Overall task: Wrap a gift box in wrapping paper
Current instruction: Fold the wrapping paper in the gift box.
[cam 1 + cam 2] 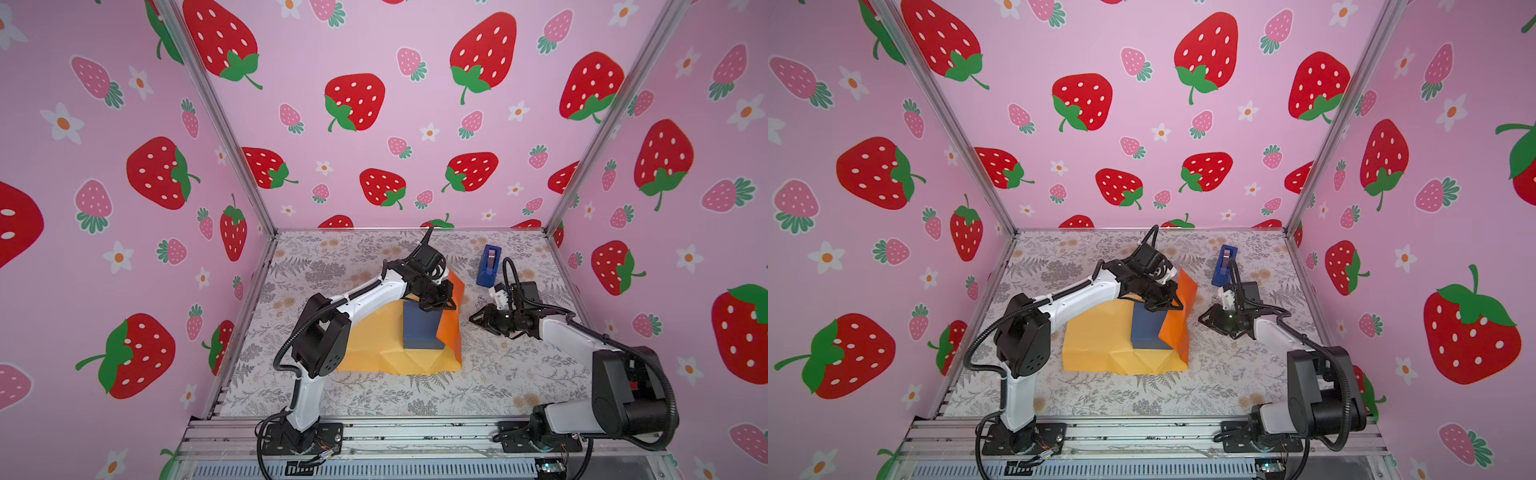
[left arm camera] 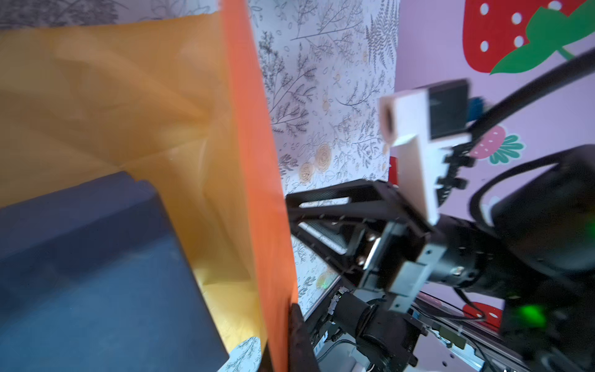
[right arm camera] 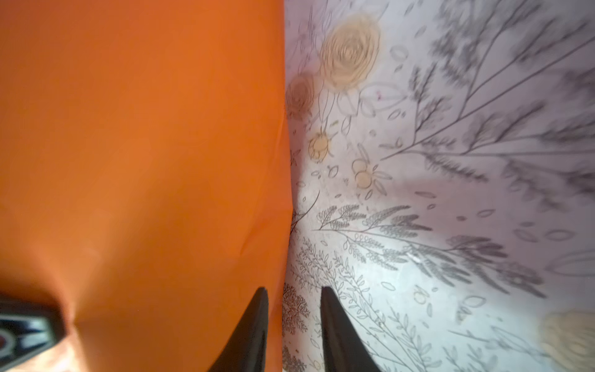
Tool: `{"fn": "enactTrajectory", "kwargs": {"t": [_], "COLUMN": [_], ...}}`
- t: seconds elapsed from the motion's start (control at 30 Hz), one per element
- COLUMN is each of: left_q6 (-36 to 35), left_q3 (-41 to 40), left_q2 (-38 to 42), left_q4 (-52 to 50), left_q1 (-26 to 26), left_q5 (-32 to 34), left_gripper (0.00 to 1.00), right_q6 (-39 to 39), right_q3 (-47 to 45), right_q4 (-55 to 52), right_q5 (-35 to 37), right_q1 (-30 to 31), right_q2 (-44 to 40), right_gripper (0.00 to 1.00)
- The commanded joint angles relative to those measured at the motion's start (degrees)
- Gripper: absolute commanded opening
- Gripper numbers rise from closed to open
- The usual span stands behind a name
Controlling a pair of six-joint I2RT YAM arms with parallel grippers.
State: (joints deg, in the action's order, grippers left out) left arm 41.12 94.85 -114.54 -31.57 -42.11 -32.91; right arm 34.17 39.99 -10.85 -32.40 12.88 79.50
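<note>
The dark navy gift box stands on the wrapping paper, which lies pale yellow side up on the table. The sheet's right side is lifted into an upright flap showing its orange face. My left gripper is shut on the top edge of that flap, above the box. My right gripper hovers just right of the flap, slightly open, with nothing between its fingers.
A bright blue tape dispenser stands at the back right of the floral table, behind my right arm. Pink strawberry walls close in the back and both sides. A metal rail runs along the front edge.
</note>
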Motion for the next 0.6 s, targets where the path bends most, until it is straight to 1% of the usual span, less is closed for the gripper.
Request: {"fn": "enactTrajectory", "kwargs": {"t": [0.0,0.07,0.13,0.17,0.2,0.23,0.27,0.33,0.4,0.43,0.47,0.5,0.57], "left_q6": [-1.03,0.54,2.47,4.39,7.99,10.66,11.55,10.84,13.44,16.26,17.94,18.03,14.28], "left_q3": [-4.47,-7.01,-8.68,-9.67,-11.28,-12.15,-12.27,-10.77,-10.23,-10.3,-9.72,-8.03,-3.95], "left_q2": [1.81,2.9,3.38,3.31,3.21,2.98,2.8,2.16,1.25,0.49,-0.38,-1.49,-2.84], "left_q4": [-1.5,1.85,6.26,10.48,16.01,19.6,20.85,19.8,23.34,27.21,29.2,28.69,22.71], "left_q1": [-0.29,-0.31,-0.31,-0.22,-0.09,0.02,0.01,-0.12,-0.08,-0.12,-0.17,-0.49,-1.51], "left_q5": [1.21,-0.34,-3.49,-6.09,-8.98,-10.06,-10.25,-9.64,-10.89,-11.94,-12.93,-13.63,-12.92], "left_gripper": [0.03,0.03,0.04,0.05,0.05,0.05,0.05,0.05,0.05,0.09,0.18,0.29,0.38], "right_q6": [-0.35,0.07,0.41,0.58,1.14,1.82,1.95,0.84,0.19,0.36,0.54,0.71,0.52], "right_q3": [1.41,1.2,1.07,0.91,0.29,-0.21,-0.34,0.19,0.51,0.51,0.54,0.53,-0.39], "right_q4": [-2.86,-2.1,-1.52,-0.82,0.73,1.97,2.02,-0.1,-0.65,-0.65,-0.66,-0.6,0.58], "right_q5": [4.69,3.99,2.7,1.53,-0.53,-1.93,-1.92,1.2,1.35,1.63,2.09,2.71,3.47], "right_q1": [-0.14,-0.13,-0.14,-0.14,-0.14,-0.06,0.07,0.52,0.39,0.41,0.39,0.39,0.34], "right_q2": [-1.69,-2.06,-1.52,-1.39,-1.22,-0.96,-0.65,0.42,1.04,0.92,0.55,0.36,1.09], "right_gripper": [0.31,0.31,0.31,0.31,0.31,0.31,0.31,0.31,0.3,0.3,0.3,0.31,0.34]}}
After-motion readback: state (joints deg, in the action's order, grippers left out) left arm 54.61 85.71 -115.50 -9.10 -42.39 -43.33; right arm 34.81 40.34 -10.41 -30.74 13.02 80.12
